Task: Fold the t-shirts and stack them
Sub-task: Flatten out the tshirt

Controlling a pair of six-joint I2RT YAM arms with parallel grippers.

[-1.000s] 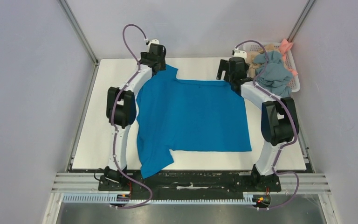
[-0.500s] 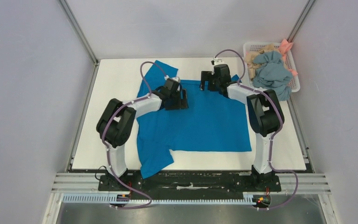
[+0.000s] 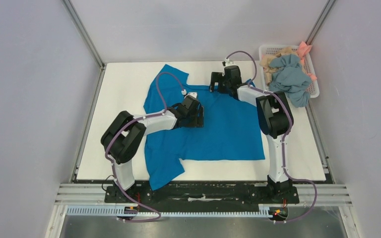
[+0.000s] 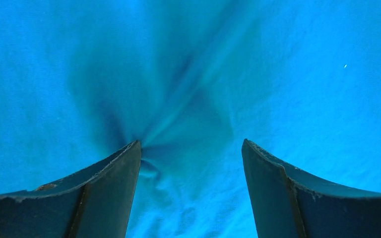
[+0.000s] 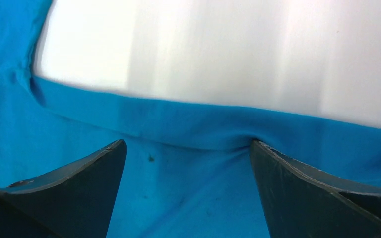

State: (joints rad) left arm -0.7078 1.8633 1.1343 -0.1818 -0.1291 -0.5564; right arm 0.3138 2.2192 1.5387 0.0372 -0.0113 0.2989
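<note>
A bright blue t-shirt (image 3: 218,129) lies spread on the white table, one sleeve at the far left and one hanging at the near left edge. My left gripper (image 3: 195,113) is low over the shirt's upper middle. In the left wrist view it (image 4: 191,144) is open, both tips down on the cloth (image 4: 278,74), with creases fanning out from the left fingertip (image 4: 129,153). My right gripper (image 3: 217,82) is at the shirt's far edge. In the right wrist view it (image 5: 187,142) is open, its tips at the side edge (image 5: 188,124), with nothing between the jaws.
A white basket (image 3: 313,74) at the far right corner holds a grey-blue garment (image 3: 290,77) and pink and beige pieces. Bare white table (image 3: 119,99) shows left of the shirt and beyond its far edge. Metal frame posts stand at the far corners.
My left gripper has come from the far left corner down onto the shirt's middle. My right gripper has moved left along the far edge. The far left sleeve now lies spread out.
</note>
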